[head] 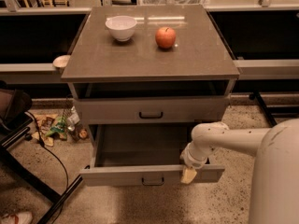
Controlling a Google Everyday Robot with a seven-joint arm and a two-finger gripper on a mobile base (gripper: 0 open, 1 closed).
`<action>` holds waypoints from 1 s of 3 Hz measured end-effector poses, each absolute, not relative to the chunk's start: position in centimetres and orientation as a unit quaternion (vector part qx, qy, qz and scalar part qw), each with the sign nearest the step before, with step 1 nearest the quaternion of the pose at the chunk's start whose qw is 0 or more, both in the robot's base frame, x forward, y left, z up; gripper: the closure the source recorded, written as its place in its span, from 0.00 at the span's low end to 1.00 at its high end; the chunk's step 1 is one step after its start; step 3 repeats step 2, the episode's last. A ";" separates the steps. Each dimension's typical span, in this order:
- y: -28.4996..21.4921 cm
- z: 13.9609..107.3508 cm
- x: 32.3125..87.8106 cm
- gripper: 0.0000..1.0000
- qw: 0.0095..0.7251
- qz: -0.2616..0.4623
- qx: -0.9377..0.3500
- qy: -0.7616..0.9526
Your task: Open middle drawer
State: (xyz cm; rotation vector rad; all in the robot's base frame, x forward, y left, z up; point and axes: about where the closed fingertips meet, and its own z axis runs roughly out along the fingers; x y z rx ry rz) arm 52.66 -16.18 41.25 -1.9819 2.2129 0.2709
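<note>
The middle drawer [117, 175] is a grey flat-fronted drawer with a small black bar handle [153, 182]. It stands pulled far out of the cabinet, and its inside looks bare. The grey drawer above it [150, 110] is closed. Any drawer below it is hidden under the pulled-out one. My gripper [189, 174] hangs from the white arm [219, 139] on the right. It sits at the top edge of the middle drawer's front panel, to the right of the handle.
A white bowl [121, 27] and a red apple [165, 37] stand on the cabinet top [201, 55]. Litter [58, 127] and a black cable [51, 155] lie on the floor at the left, beside a dark chair [11, 111].
</note>
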 end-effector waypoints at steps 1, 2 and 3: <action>-17.0 44.4 51.1 0.00 0.103 0.109 -0.663 0.733; -18.7 49.9 49.5 0.00 0.135 0.109 -0.667 0.725; -18.7 49.9 49.5 0.00 0.135 0.109 -0.667 0.725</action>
